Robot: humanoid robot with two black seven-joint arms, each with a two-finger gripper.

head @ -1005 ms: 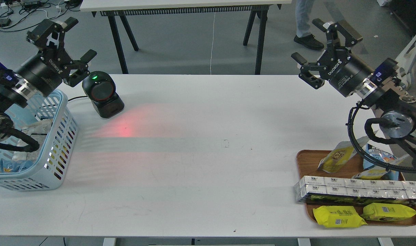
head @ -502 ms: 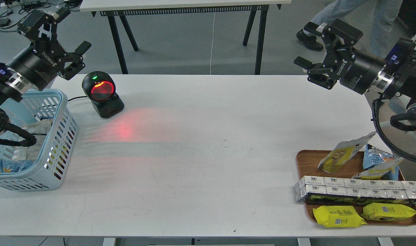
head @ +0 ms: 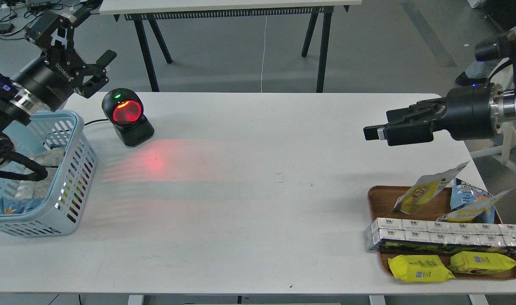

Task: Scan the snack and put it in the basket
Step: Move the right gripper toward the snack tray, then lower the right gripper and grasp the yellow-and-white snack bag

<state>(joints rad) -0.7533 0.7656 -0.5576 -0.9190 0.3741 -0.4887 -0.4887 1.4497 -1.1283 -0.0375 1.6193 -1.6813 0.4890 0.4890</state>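
Two risks: my right tool (head: 374,132), edge-on so I cannot tell its spread, could knock over the leaning pouch (head: 423,192) on the tray (head: 378,199) at 5 o'clock or snag the blue bag (head: 469,201) beside it.

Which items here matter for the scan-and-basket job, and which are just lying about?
Job items:
- snack pouch, on the tray
- scanner, lit red
- blue basket
- right gripper; left gripper, open

Bystanders:
- brown tray
- silver carton pack
- yellow pillow packs
- blue crinkly bag
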